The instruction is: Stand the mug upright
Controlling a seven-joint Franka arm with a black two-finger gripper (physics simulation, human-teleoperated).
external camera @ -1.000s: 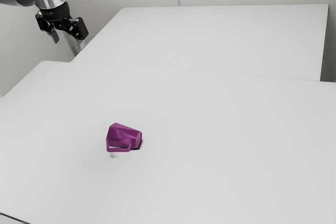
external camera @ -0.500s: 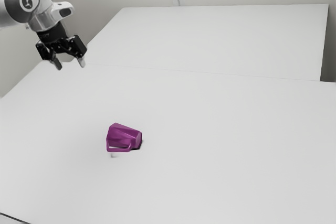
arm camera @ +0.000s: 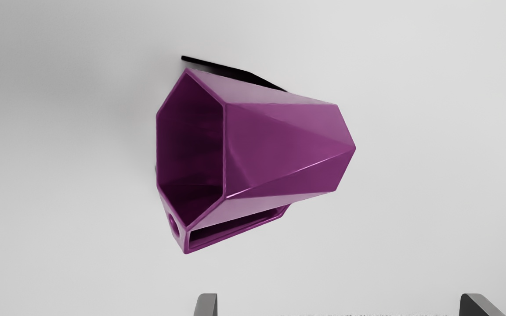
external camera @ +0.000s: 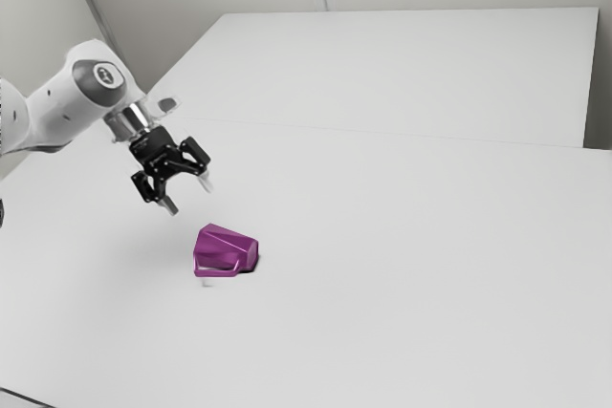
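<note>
Mug (external camera: pixel 227 244) lies on its side, mouth (arm camera: pixel 191 149) toward the exterior view's left, base (external camera: pixel 251 253) rightward, claw (external camera: pixel 188 196) spread apart.

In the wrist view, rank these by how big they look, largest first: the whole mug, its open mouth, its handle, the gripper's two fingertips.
1. Mug
2. Open mouth
3. Handle
4. Fingertips, cut off by the picture's edge; too alike to rank against each other

The mug (arm camera: pixel 279 145) is showing a plain purple colour, and inside it the purple is looking darker. The desk (external camera: pixel 382 284) is appearing plain whitish grey. The tool (external camera: pixel 187 195) is showing black with grey fingertips (arm camera: pixel 207 303), and the arm (external camera: pixel 67 107) is wearing white and grey.
</note>
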